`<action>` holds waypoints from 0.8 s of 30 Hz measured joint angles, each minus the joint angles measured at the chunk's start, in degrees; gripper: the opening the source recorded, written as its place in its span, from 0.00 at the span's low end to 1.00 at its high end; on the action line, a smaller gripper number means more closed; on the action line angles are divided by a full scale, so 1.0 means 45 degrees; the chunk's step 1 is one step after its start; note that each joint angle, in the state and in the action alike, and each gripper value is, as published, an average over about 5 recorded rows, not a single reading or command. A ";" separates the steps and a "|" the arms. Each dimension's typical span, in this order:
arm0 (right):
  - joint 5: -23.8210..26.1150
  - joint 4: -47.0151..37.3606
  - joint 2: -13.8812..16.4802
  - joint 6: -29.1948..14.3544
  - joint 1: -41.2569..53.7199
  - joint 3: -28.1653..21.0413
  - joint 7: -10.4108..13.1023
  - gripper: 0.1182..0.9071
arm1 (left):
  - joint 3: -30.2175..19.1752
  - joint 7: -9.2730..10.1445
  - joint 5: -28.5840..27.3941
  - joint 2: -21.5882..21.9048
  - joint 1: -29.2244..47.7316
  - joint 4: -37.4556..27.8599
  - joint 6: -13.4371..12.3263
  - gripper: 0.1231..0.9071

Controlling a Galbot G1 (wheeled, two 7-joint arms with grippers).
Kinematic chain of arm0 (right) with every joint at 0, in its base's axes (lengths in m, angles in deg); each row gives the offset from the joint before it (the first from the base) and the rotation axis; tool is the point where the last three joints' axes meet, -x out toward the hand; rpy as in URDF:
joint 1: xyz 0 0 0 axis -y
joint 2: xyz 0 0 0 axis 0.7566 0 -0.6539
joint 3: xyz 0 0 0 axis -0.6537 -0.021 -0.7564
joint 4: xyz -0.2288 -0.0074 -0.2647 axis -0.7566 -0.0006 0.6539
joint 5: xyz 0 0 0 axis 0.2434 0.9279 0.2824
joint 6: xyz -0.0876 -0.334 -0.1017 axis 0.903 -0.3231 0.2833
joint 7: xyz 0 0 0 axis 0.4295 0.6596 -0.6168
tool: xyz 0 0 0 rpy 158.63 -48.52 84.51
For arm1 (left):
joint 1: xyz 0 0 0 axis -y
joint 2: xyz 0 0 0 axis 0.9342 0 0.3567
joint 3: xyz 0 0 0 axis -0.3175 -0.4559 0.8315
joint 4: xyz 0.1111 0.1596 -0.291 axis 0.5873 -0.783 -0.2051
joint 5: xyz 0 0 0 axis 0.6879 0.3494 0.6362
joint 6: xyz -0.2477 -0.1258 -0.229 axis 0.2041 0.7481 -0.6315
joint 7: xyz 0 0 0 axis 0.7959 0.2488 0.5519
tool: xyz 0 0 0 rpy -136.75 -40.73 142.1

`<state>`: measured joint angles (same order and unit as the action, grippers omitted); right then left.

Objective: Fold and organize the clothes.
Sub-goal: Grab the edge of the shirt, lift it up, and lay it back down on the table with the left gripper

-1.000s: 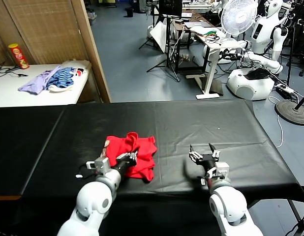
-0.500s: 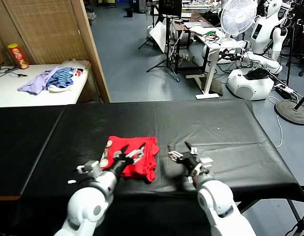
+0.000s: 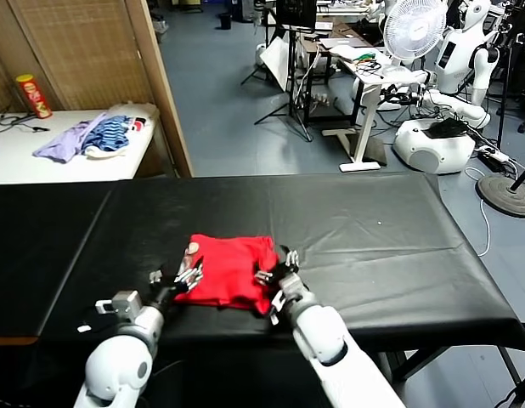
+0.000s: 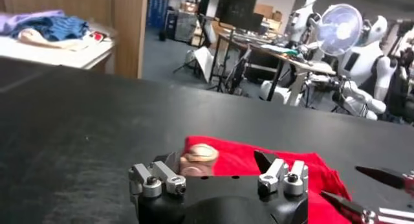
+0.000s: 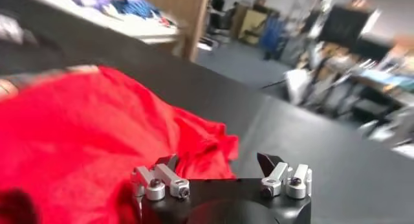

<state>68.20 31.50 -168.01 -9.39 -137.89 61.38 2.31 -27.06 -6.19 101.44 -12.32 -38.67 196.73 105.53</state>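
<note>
The red T-shirt [image 3: 230, 274] is seen lying on the black table [image 3: 373, 229], in the near middle part, folded into a compact and rather flat rectangle. One second before, it was a crumpled heap that was pinched by the left gripper [image 3: 184, 277]; now the cloth is released, and this gripper is drawn back to the near left edge of the shirt with its fingers spread apart and nothing between them. The right gripper [image 3: 278, 274], which was waiting well to the right a second ago, is now brought in to the near right corner of the shirt. Its fingers are also apart, just beside the fabric, and it cannot be said for certain whether the cloth is touched by them.

From this it is judged that one fold was just laid down and let go, and that a new grasp with both grippers is being prepared, probably for smoothing or a further fold.

At the left edge of the shirt a small part of the brown-and-white print [image 4: 198, 156] is shown, but no words can be read on it. On the far left white table [image 3: 67, 166] a purple and blue-striped heap of garments [image 3: 88, 138] and a red and yellow canister [image 3: 31, 95] are standing; the label of the canister is too small to be read.
</note>
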 joint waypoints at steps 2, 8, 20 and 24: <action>-0.0416 0.0081 -0.0073 -0.0313 -0.0049 0.0089 0.0272 0.86 | 0.0133 -0.0026 0.0542 -0.0031 0.0106 -0.0202 -0.0063 0.86; -0.3469 0.1001 -0.0011 -0.0393 -0.0362 0.0749 0.0546 0.86 | 0.0469 0.0000 0.2540 -0.0232 0.0414 -0.1037 -0.0038 0.86; -0.6202 0.3060 0.0183 -0.0318 -0.1344 0.1681 0.0448 0.86 | 0.0753 0.0110 0.5393 -0.0574 0.0597 -0.2144 0.0001 0.80; -0.6244 0.3282 0.0171 -0.0323 -0.1498 0.1807 0.0447 0.86 | 0.0748 0.0098 0.5553 -0.0612 0.0598 -0.2349 -0.0069 0.53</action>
<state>40.10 46.27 -167.24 -10.84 -144.63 69.51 4.33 -23.69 -5.75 126.43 -15.07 -35.98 186.16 105.22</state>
